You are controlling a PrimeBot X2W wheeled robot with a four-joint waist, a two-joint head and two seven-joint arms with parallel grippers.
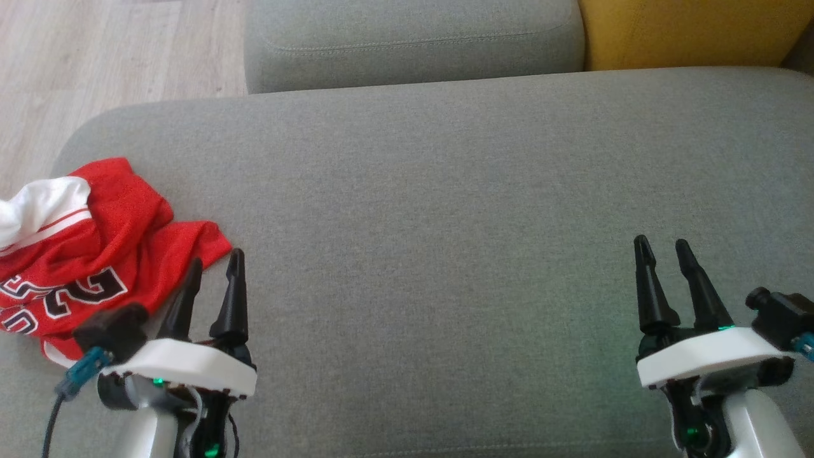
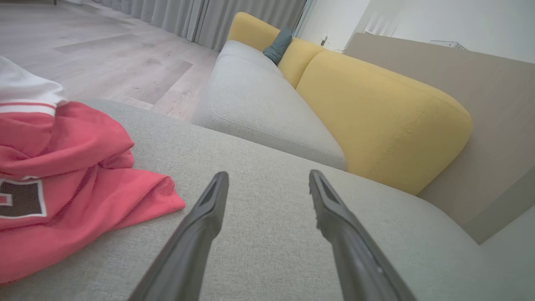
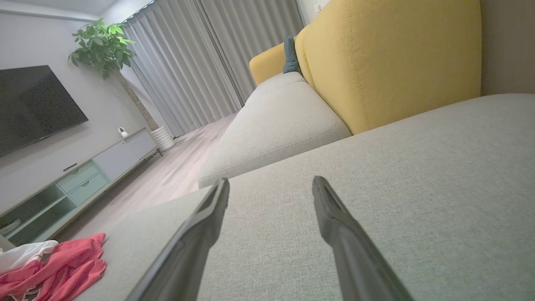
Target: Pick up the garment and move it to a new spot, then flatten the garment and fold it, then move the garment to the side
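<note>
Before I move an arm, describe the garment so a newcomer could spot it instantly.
Start at the wide grey sofa cushion before the robot. At its left end, beside the open left tool, lies a crumpled jersey. Bright red with white trim and black numerals, it stands out against the plain grey fabric.

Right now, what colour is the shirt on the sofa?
The shirt is red with white, clearest in head view.
</note>
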